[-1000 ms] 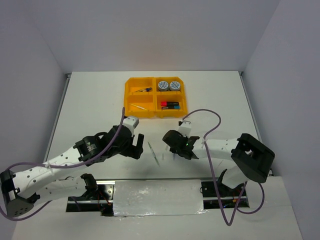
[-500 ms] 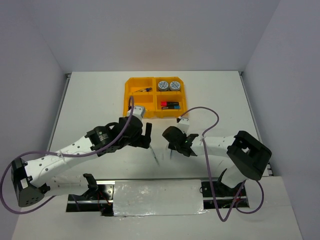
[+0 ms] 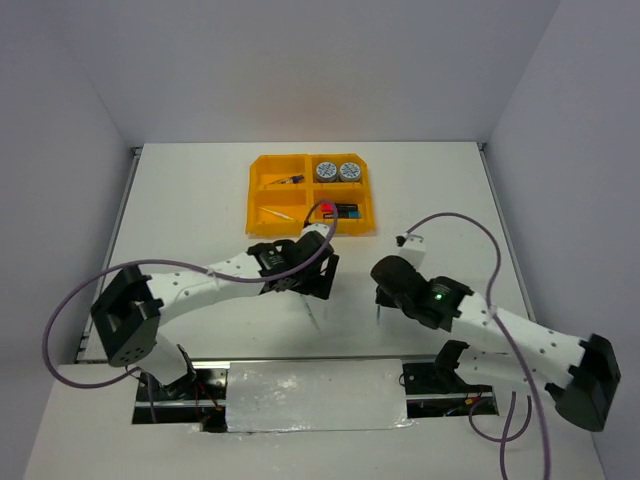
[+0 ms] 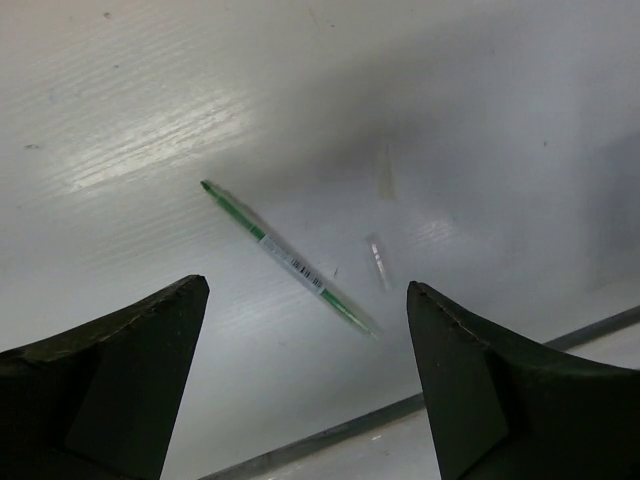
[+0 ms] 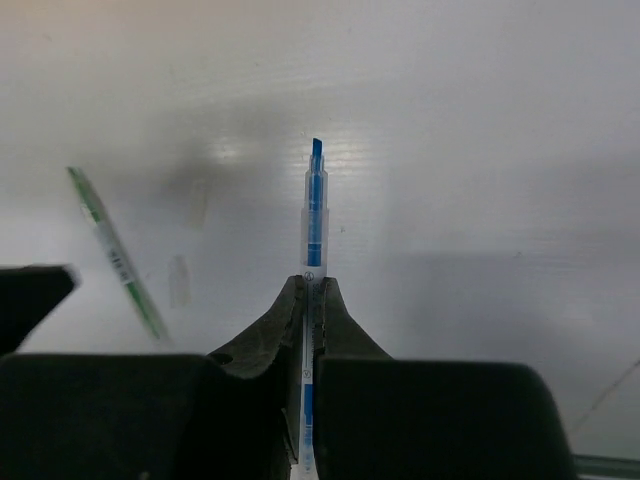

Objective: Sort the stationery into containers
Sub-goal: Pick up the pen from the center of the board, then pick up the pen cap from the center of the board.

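Arms reach inward from the near edge of the surface point(image 3: 180, 200). The right end effector point(image 5: 312, 285) is pinched tight on a blue pen point(image 5: 315, 200). The left end effector point(image 4: 305, 288) hangs with its jaws wide over a green pen point(image 4: 290, 262) lying flat near the middle. Toward the far edge, the orange tray point(image 3: 253, 195) holds tape rolls point(image 3: 326, 171) far right, highlighters point(image 3: 340, 210) near right, a pale pen point(image 3: 280, 213) near left.

White table point(image 3: 180, 200), orange-yellow tray point(image 3: 252, 195), green pen point(image 4: 290, 262), small clear cap point(image 4: 377, 262)
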Controlling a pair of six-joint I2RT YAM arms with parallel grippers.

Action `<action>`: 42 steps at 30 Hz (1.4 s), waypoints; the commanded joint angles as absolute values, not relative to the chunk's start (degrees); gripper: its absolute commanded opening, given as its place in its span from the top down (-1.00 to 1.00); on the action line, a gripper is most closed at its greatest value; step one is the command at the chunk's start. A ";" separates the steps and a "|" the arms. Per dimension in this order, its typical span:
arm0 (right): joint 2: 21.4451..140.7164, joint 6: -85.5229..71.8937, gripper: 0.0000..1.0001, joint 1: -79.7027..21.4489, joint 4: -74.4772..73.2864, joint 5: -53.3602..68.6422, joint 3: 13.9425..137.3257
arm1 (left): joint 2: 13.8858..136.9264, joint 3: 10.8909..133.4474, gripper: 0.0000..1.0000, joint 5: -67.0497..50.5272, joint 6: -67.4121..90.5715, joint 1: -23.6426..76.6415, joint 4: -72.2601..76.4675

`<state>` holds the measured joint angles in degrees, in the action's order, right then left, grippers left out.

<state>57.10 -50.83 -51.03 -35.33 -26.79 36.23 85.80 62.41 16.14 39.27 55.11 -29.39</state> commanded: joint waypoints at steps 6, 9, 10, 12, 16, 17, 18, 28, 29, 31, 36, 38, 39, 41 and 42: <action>40.00 -48.61 0.97 -50.80 -50.81 -30.06 40.00 | 99.03 73.29 -0.48 15.91 37.01 58.27 -25.40; 38.32 -47.63 0.97 -50.89 -50.09 -26.81 40.07 | 102.73 76.37 -0.41 15.73 35.25 59.23 -26.01; 38.23 -47.72 0.97 -51.06 -50.45 -26.37 40.25 | 103.44 77.51 -0.42 15.73 35.42 59.33 -26.45; 37.80 -47.11 0.97 -51.06 -50.19 -26.02 40.25 | 105.02 78.13 -0.41 15.91 35.86 59.33 -27.33; 37.35 -46.50 0.97 -51.15 -49.31 -25.75 39.73 | 107.40 79.27 -0.37 15.73 35.86 59.33 -27.68; 37.44 -46.49 0.97 -51.15 -49.22 -25.49 39.64 | 108.01 79.54 -0.36 15.82 36.03 59.33 -27.95; 37.44 -46.32 0.97 -51.24 -49.13 -25.40 39.46 | 109.24 79.89 -0.23 16.69 36.21 59.33 -28.91; 36.56 -45.26 0.97 -51.33 -48.08 -24.26 39.11 | 111.80 79.63 -0.21 17.76 36.21 59.15 -28.39; 36.56 -45.18 0.97 -51.33 -48.08 -24.17 39.11 | 111.88 79.37 -0.21 17.58 36.21 59.06 -28.04; 36.65 -45.00 0.97 -51.42 -47.99 -24.08 39.11 | 112.06 78.67 -0.20 17.32 36.30 58.89 -27.60; 36.83 -44.56 0.98 -51.42 -47.38 -23.82 39.20 | 112.59 77.79 -0.13 16.44 35.95 58.71 -26.81; 37.09 -44.12 0.99 -51.42 -47.37 -23.55 39.20 | 112.67 77.26 -0.11 16.00 35.86 58.45 -26.11; 37.18 -44.03 0.99 -51.50 -47.29 -23.47 39.29 | 112.68 76.91 -0.10 15.91 35.95 58.36 -26.02; 37.44 -43.95 0.99 -51.59 -47.37 -23.38 39.29 | 112.76 76.29 -0.01 15.73 36.04 58.10 -25.75; 37.44 -43.86 0.99 -51.50 -47.20 -23.29 39.29 | 112.68 76.03 -0.01 15.65 36.04 58.10 -25.40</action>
<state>37.36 -44.91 -51.11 -48.88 -23.16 38.98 111.53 77.08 16.27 36.23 58.52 -26.81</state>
